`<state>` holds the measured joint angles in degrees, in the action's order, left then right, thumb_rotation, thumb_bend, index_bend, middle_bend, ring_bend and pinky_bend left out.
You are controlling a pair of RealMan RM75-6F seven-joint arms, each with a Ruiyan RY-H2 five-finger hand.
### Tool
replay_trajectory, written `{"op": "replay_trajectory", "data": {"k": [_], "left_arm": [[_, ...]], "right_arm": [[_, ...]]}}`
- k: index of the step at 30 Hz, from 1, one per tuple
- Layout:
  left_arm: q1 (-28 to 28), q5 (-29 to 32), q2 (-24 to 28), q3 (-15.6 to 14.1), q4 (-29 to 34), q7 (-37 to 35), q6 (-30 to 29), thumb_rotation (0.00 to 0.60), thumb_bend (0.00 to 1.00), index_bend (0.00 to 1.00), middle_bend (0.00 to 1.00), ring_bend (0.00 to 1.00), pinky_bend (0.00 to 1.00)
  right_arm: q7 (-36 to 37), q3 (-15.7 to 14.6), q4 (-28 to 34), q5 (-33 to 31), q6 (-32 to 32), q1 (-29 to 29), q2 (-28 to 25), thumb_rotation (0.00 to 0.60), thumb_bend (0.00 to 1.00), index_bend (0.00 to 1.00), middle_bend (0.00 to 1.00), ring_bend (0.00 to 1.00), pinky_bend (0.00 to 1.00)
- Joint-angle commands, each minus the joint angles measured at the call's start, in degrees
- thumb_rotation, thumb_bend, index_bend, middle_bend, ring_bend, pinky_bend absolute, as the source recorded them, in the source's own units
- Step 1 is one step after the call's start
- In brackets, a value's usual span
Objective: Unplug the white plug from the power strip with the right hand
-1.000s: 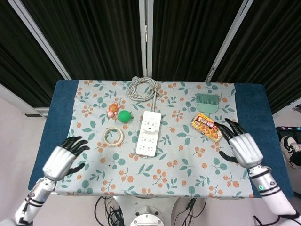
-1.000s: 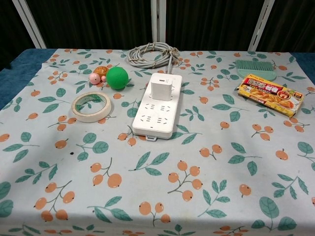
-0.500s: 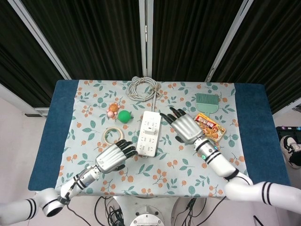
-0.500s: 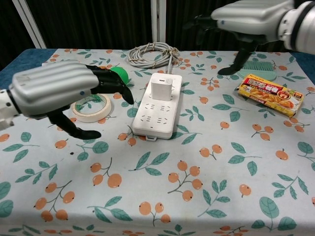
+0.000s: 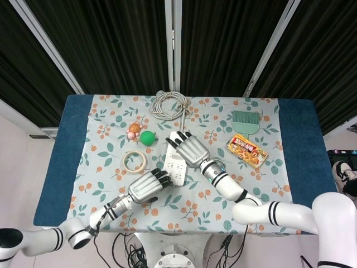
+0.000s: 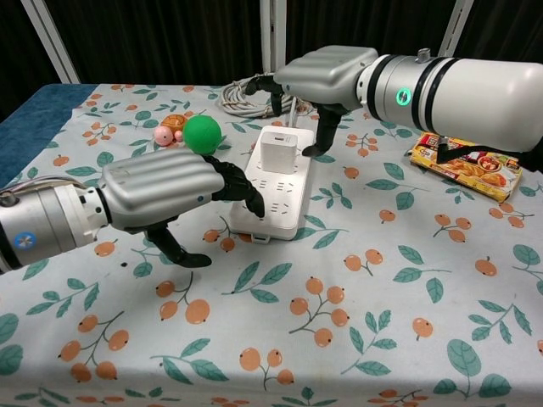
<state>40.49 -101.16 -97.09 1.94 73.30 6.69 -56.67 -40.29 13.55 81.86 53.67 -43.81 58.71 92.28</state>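
The white power strip [image 6: 270, 202] lies mid-table with the white plug [image 6: 277, 151] standing in its far end. My right hand [image 6: 327, 75] hovers just above the plug with fingers spread; its thumb hangs beside the plug's right face and it holds nothing. My left hand [image 6: 161, 191] is low at the strip's near left corner, its dark fingertips [image 6: 246, 193] lying over the strip's edge. In the head view the right hand [image 5: 189, 149] hides the plug, and the strip [image 5: 174, 167] shows between both hands, the left hand [image 5: 147, 186] at its near end.
A green ball [image 6: 202, 134] and a pink toy [image 6: 170, 129] sit left of the strip, a tape roll [image 5: 134, 161] nearer. The coiled cable [image 6: 254, 91] lies behind. A snack box [image 6: 467, 161] and a green brush [image 5: 245, 120] are to the right.
Both hands came in from the table's sides. The right hand went from beside the snack box to over the plug; the left hand moved right to the strip's near left corner.
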Motion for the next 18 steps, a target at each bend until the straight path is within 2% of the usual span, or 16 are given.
{"op": "replay_trajectory", "data": {"k": [1,11,18], "left_arm": [[0.50,0.19,-0.68,-0.29,-0.56,-0.48,-0.31,0.600,0.20,0.26,0.25,0.17,0.25],[1.57,1.25,-2.84,-1.16,-3.53,-2.36,-1.48,0.600,0.20,0.26,0.25,0.17,0.24],[1.59,2.11,-4.21,-2.00,-5.51,-4.37,-2.54,0.600,0.19,0.26,0.25,0.17,0.24]], "right_arm": [[0.06,-0.87,-2.73,-0.95,0.71,1.45,2.03,0.600,0.21,0.07,0.26,0.09,0.22],[1.23,-2.49,-8.46,-0.91,2.25,4.16,5.36,0.600,0.24,0.13,0.29,0.11,0.24],[2.14,-3.23,-11.35,-0.99,3.06,5.47,6.95,0.600,0.25,0.22,0.35,0.15,0.26]]}}
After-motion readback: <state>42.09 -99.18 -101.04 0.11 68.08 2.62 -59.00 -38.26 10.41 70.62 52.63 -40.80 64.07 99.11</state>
